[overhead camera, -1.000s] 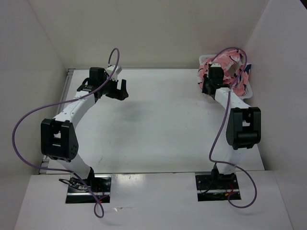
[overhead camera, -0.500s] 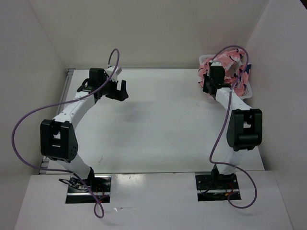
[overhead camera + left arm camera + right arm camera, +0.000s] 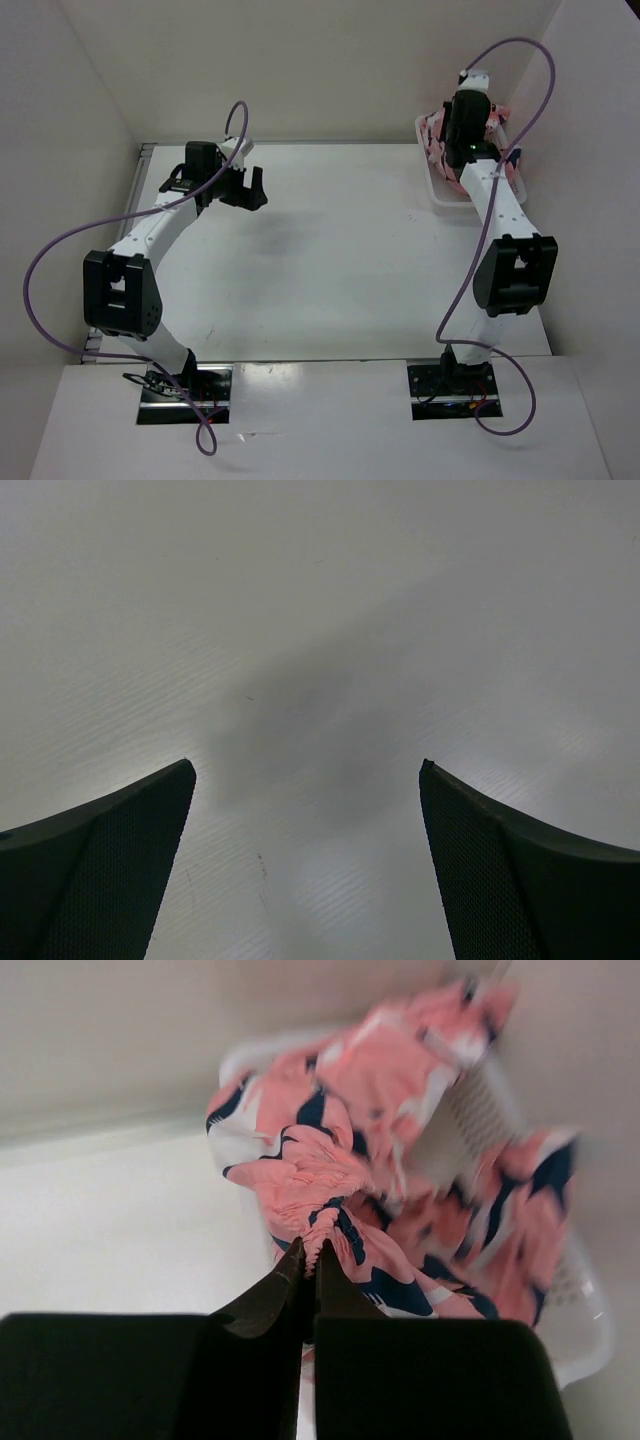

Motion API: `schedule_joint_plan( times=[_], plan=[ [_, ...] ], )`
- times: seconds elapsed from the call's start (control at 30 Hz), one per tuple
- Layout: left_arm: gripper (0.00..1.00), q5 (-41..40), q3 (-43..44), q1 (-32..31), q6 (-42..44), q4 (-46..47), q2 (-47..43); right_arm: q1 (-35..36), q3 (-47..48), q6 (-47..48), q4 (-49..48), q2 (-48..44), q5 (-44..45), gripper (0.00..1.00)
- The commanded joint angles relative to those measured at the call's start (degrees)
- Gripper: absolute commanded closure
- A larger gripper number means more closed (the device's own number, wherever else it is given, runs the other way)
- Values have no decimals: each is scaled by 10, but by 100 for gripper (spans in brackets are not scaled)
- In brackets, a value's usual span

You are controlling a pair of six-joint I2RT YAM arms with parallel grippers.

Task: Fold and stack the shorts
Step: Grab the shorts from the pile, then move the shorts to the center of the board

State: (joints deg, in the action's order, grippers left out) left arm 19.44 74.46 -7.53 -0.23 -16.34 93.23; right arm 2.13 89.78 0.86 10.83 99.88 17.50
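Right wrist view: right gripper (image 3: pixel 308 1250) clamped tight on the soft salmon-pink shark-print shorts (image 3: pixel 340 1160) heaped in the one white plastic mesh basket (image 3: pixel 585 1345), can't count the pairs, and left gripper (image 3: pixel 307 767) spread wide above the white table (image 3: pixel 300 600).

The left arm is bent out toward the far left, and the left end effector (image 3: pixel 247 188) is held pointing down with its fingers (image 3: pixel 120 860) spread wide. The right arm is stretched to the far right corner, where the right end effector (image 3: pixel 308 1252) is clamped on the shorts (image 3: pixel 330 1175).
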Motion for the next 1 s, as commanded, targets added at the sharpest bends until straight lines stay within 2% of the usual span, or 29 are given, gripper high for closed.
schedule_joint_plan(
  times=[0.0, 0.17, 0.23, 0.33, 0.4, 0.43, 0.47, 0.53, 0.6, 0.63, 0.7, 0.73, 0.77, 0.8, 0.83, 0.87, 0.9, 0.93, 0.97],
  plan=[
    [1, 13, 3, 2, 2, 10, -27, 15, 106, 28, -56, -50, 48, 100],
    [1, -9, 10, 2, 2, 23, -45, 60, 207, 92, -86, -70, 54, 100],
    [1, -14, 10, 2, 2, 30, -53, 93, 252, 107, -92, -70, 28, 100],
    [1, -40, 3, 2, 2, 35, -78, 142, 382, 113, -44, -32, -35, 100],
    [1, -61, -3, 2, 2, 40, -95, 175, 525, 71, 34, 5, -74, 100],
    [1, -67, -3, 2, 2, 40, -101, 184, 577, 57, 63, 49, -125, 100],
    [1, -81, -17, 2, 2, 40, -114, 192, 669, 41, 107, 70, -150, 100],
    [1, -93, -26, 2, 2, 40, -127, 212, 730, -2, 130, 105, -198, 99],
    [1, -93, -38, 28, 2, 40, -146, 218, 730, -33, 152, 105, -214, 98],
    [1, -93, -38, 37, 2, 40, -152, 218, 701, -58, 161, 105, -225, 98],
    [1, -99, -52, 64, 2, 40, -169, 218, 641, -73, 168, 94, -239, 86],
    [1, -99, -61, 73, 2, 46, -175, 218, 566, -81, 175, 85, -245, 78],
    [1, -99, -61, 88, 2, 46, -185, 218, 529, -81, 183, 68, -266, 53],
    [1, -104, -69, 97, 2, 46, -185, 218, 489, -75, 190, 60, -276, 39],
    [1, -104, -69, 105, 2, 46, -194, 218, 400, -75, 190, 48, -276, 28],
    [1, -104, -77, 113, 2, 46, -199, 218, 351, -75, 190, 18, -267, 16],
    [1, -97, -85, 127, 2, 46, -208, 218, 299, -75, 184, -1, -258, 12],
    [1, -97, -91, 127, 2, 46, -217, 218, 204, -67, 178, -18, -247, 9],
    [1, -97, -103, 133, 2, 40, -217, 218, 164, -58, 170, -47, -233, 6]
  ],
)
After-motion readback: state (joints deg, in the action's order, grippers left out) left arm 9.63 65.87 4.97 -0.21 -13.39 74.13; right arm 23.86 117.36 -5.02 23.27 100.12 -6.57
